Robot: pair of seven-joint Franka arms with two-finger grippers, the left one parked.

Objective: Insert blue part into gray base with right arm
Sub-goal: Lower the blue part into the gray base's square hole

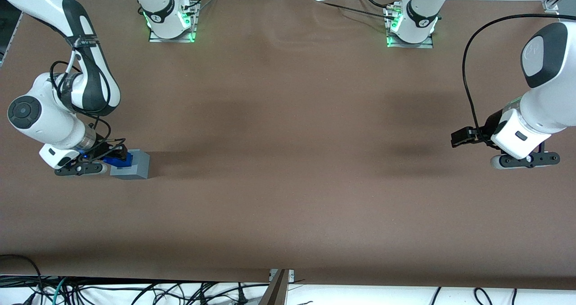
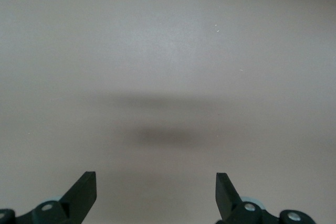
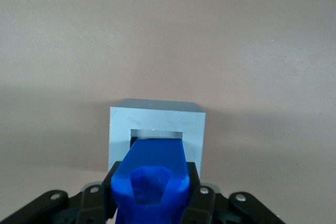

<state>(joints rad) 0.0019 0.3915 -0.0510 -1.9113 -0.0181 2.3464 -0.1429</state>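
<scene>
The gray base [image 1: 132,165] is a light-gray cube on the brown table at the working arm's end. In the right wrist view the gray base [image 3: 157,121] shows a square recess in its top. My right gripper [image 1: 116,155] is shut on the blue part [image 1: 121,161] and holds it at the base's edge, over its top. In the right wrist view the blue part [image 3: 155,177] sits between the black fingers [image 3: 195,182], its tip at the recess. I cannot tell whether it is inside the recess.
The brown table [image 1: 288,161] spreads wide toward the parked arm's end. Two arm bases with green lights [image 1: 171,19] [image 1: 411,26] stand at the table's edge farthest from the front camera. Cables lie below the near edge [image 1: 135,291].
</scene>
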